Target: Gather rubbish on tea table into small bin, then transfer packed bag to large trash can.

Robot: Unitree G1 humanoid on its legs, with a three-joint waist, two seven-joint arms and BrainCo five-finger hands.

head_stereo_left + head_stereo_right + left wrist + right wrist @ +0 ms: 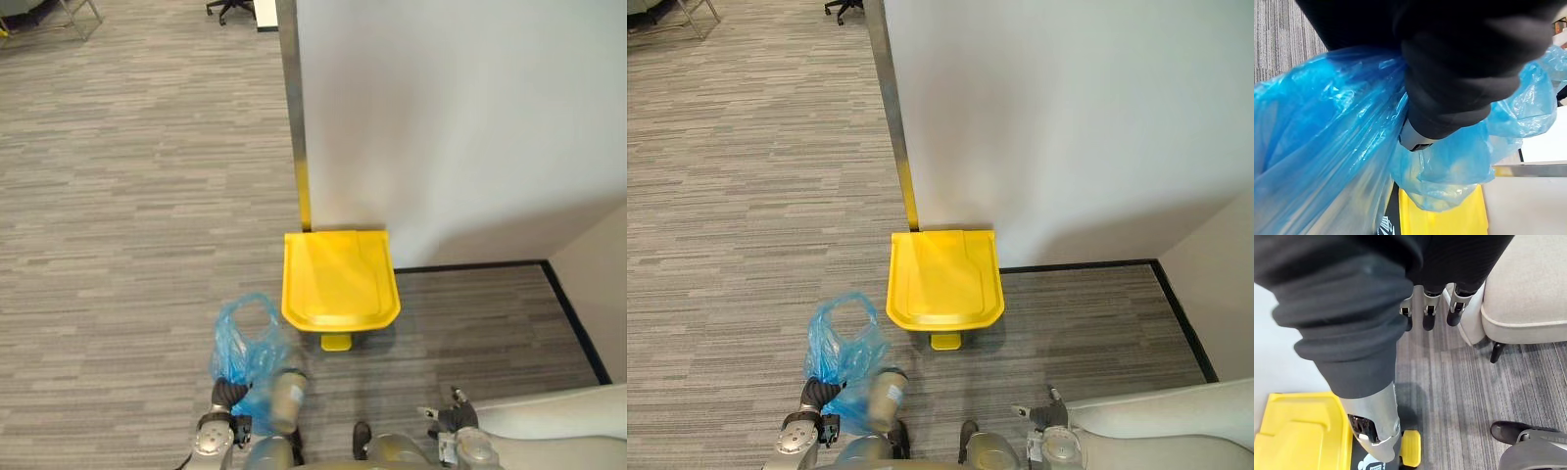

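Note:
A blue plastic bag (247,345) hangs from my left hand (229,395) at the lower left, with a pale cup (287,397) showing through its side. In the left wrist view the bag (1327,137) is bunched round that hand, which is shut on it. A large yellow trash can (339,276) stands against the white wall with its lid down and its yellow pedal (336,342) facing me. It is just right of and beyond the bag. My right hand (1430,316) hangs at the lower right, fingers straight and holding nothing.
A white wall (451,117) with a metal edge post (292,98) rises behind the can. A beige seat (558,426) stands close by my right hand. Grey carpet (127,196) spreads to the left, with a chair base (230,8) far off.

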